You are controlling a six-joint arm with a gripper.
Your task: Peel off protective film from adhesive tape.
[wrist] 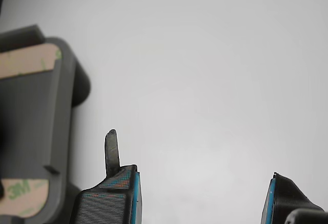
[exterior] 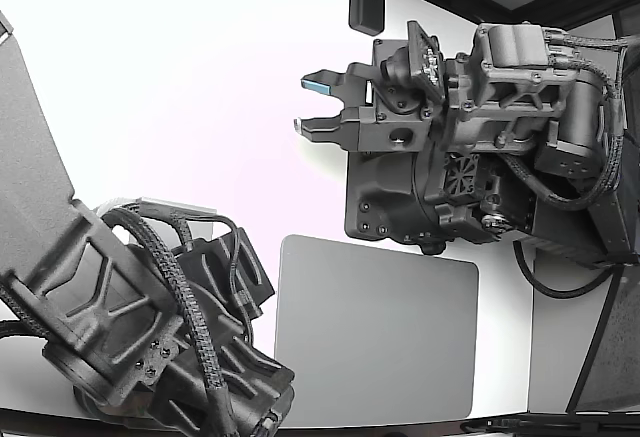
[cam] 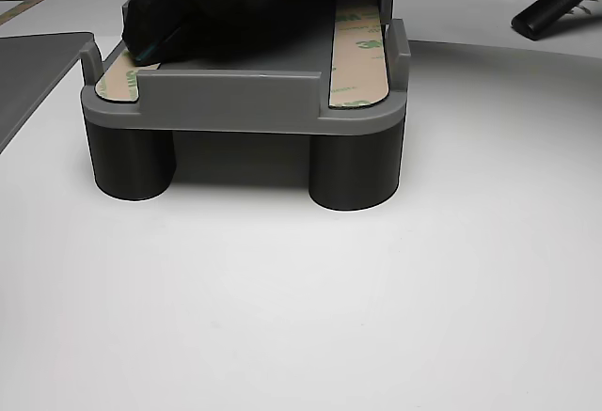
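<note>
A: How does the pincer (wrist: pixel 202 198) stand?

B: Its 2 blue-edged fingers (wrist: pixel 110 201) are set wide apart in the wrist view, with bare white worktop (wrist: pixel 215 80) between them. Nothing is clamped. A thin dark sliver (wrist: pixel 111 152) stands up from the tip of 1 finger; whether it is part of the finger or something stuck to it, I cannot tell.

A: And in the exterior view?

B: The same pincer (exterior: pixel 318 105) reaches toward the exterior view's left from a black arm (exterior: pixel 470 147) at the upper right, tips apart over the worktop (exterior: pixel 180 87).

A: Where is the taped part?

B: In the wrist view a grey fixture (wrist: pixel 36 131) sits just beside the fingers, not touching them. It carries 2 tan tape strips, 1 (wrist: pixel 28 60) at its far end and 1 (wrist: pixel 20 196) printed 3M at its near end.

A: Does the other view show it better?

B: Yes. The fixture (cam: pixel 245 101) stands on round legs on the worktop (cam: pixel 301 317), with a tan strip (cam: pixel 357 49) along 1 side and another (cam: pixel 118 77) at the opposite corner. A dark block (cam: pixel 226 7) covers the middle.

A: Anything else around?

B: A grey mat (exterior: pixel 375 332) lies near the worktop's lower edge in the exterior view, and a second black arm (exterior: pixel 130 327) fills the lower left corner.
</note>
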